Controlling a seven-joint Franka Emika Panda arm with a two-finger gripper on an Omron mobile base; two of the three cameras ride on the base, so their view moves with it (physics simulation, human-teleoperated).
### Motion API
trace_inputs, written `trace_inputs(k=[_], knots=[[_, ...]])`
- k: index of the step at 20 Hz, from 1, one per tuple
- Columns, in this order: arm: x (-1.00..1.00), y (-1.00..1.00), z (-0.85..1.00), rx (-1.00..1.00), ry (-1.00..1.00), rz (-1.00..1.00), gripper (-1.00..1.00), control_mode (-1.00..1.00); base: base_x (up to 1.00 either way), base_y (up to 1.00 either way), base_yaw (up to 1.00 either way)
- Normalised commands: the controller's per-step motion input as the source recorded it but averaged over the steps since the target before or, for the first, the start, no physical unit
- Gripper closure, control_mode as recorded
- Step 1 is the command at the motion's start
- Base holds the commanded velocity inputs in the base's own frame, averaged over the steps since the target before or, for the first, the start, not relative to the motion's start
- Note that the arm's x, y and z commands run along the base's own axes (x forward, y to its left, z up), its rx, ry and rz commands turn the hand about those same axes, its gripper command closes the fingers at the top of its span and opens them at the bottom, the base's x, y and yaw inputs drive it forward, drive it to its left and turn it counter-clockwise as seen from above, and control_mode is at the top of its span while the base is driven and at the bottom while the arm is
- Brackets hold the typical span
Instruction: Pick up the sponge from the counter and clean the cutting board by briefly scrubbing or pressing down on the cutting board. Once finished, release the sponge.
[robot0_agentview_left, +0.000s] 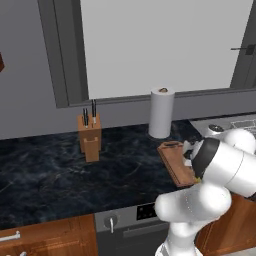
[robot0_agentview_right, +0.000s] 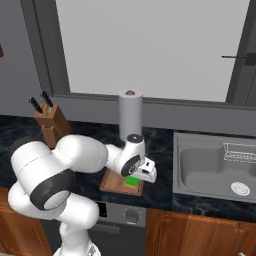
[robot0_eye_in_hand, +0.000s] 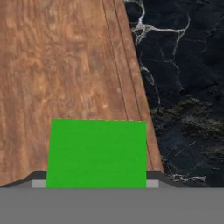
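Cutting board (robot0_agentview_right: 114, 183) lies on the counter (robot0_agentview_left: 50, 175) at its front edge; sponge (robot0_agentview_right: 132, 181) on the board's right part. Paper towel roll (robot0_agentview_right: 130, 116) stands behind the board — knife block (robot0_agentview_right: 50, 122) to the left, sink (robot0_agentview_right: 215, 167) to the right.

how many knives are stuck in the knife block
2, both with dark handles, standing side by side in the top of the knife block on the counter, left of the paper towel roll. Shorter ones could be hidden.
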Motion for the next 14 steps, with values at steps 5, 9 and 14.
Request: trace_inputs(k=[5,9,14], knots=[[-0.71,0.73,-0.51,0.00,0.00,0.00,1.00,-1.00,0.00,0.00,0.00],[-0.03,0.88,-0.26,0.00,0.00,0.00,1.00,-1.00,0.00,0.00,0.00],[0.12,1.00,-0.06,-0.01,0.00,0.00,1.00,-1.00,0.00,0.00,0.00]])
